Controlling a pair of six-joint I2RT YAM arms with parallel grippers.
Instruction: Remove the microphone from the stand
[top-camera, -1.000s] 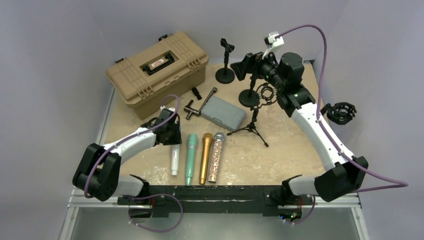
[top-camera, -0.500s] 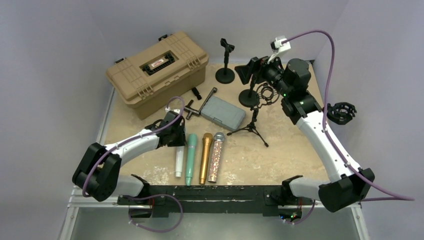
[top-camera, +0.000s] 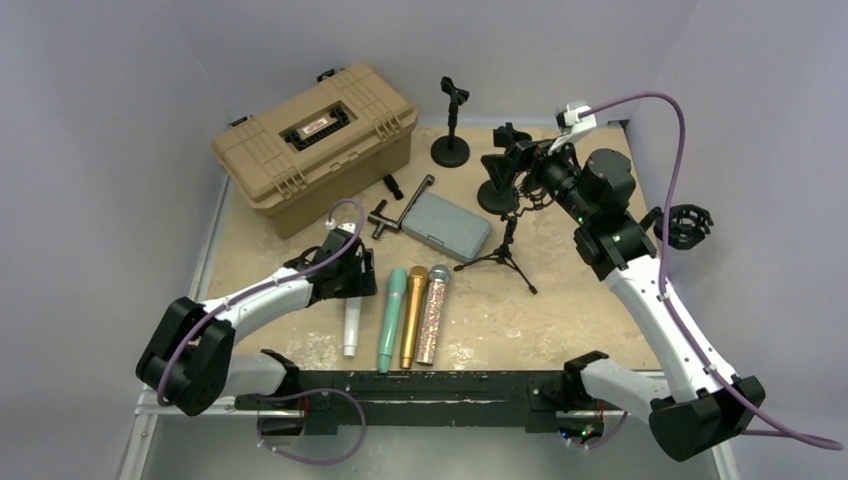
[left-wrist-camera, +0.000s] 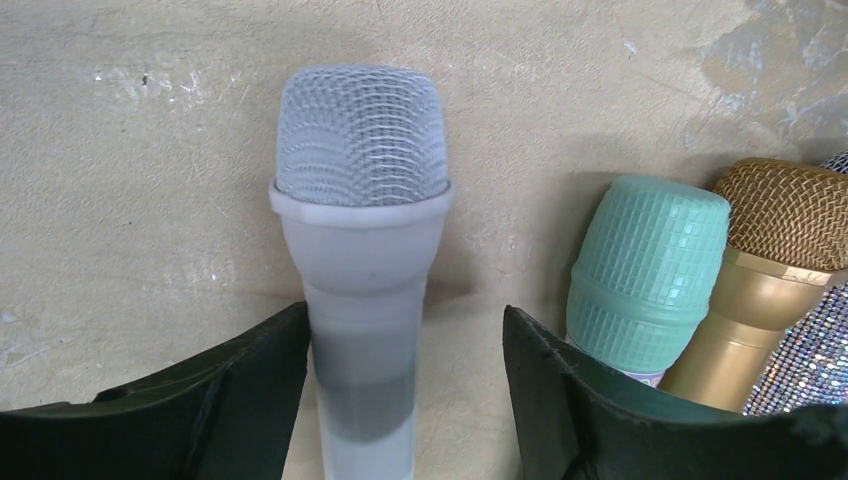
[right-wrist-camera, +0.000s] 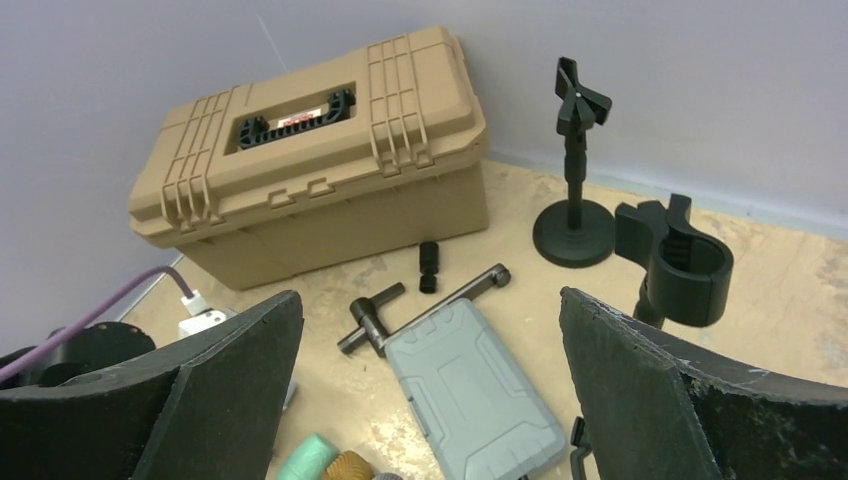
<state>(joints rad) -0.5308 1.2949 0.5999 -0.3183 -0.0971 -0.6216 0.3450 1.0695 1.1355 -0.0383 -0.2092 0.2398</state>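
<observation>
The left gripper (left-wrist-camera: 405, 330) is spread around the handle of the white microphone (left-wrist-camera: 362, 250). One finger (left-wrist-camera: 250, 380) lies right against the handle and the other stands clear of it. This microphone lies flat on the table (top-camera: 560, 300), leftmost in a row.

The right gripper (right-wrist-camera: 430, 295) hangs raised and wide apart, holding nothing, beside the clip of a round-base stand (right-wrist-camera: 680, 260).

A second ago the left gripper sat farther back, and the right arm reached farther left over the stands. The mint-green microphone (left-wrist-camera: 648, 270) has since tipped its head against the gold microphone (left-wrist-camera: 785, 215).

There are four microphones, the last being the rhinestone microphone (top-camera: 433, 310). The three stands include a second round-base stand (right-wrist-camera: 572, 215) and a tripod stand (top-camera: 503, 255). The two cases are a tan case (top-camera: 315, 140) and a grey case (top-camera: 445, 225).
</observation>
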